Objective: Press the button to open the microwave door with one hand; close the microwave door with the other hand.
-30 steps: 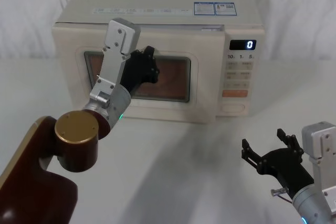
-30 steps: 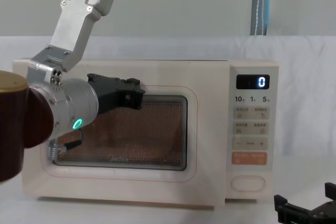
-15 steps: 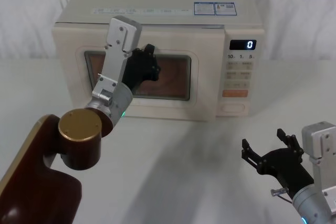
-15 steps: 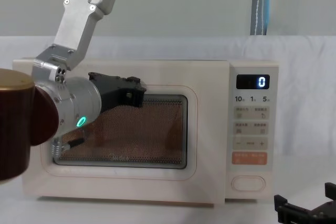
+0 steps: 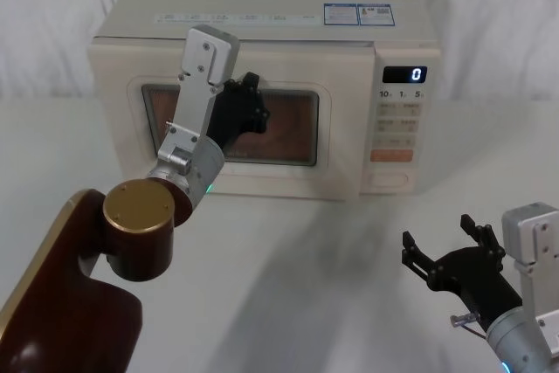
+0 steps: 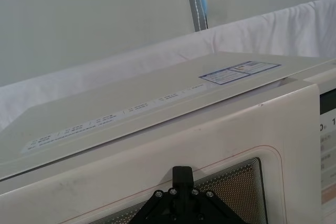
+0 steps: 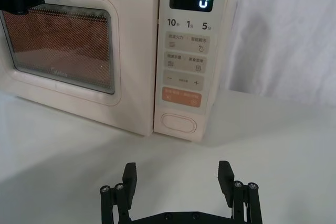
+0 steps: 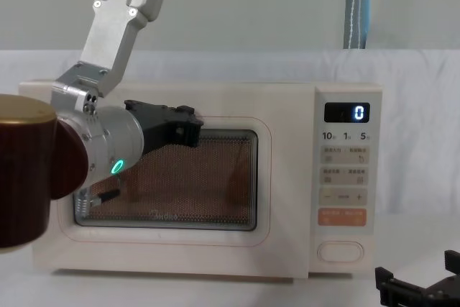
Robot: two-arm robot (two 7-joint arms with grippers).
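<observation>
- Nearest, at the lower right of the head view, the right hand (image 5: 450,259) hovers low over the tabletop (image 5: 332,242) with its fingers spread wide and nothing between them. Should it lift toward the panel, it could catch the orange key (image 7: 181,98) instead of what sits under it.
- Beyond it, the button (image 7: 179,123) lies at the bottom of the control panel (image 5: 399,128), right of centre in the right wrist view and well apart from that hand. A stray touch there would, I judge, spring the latch and undo the closing.
- Farther, the left hand (image 8: 188,124) is held against the upper middle part of the microwave door (image 5: 341,111), over the glass window (image 8: 215,185); I cannot tell whether its fingers are open or shut.
- That door looks flush or almost flush with the microwave (image 5: 262,6). A push too weak may leave it unlatched.
- A push too hard could slide the oven backward on the tabletop or load the glass, since contact is on the window rather than the frame.
</observation>
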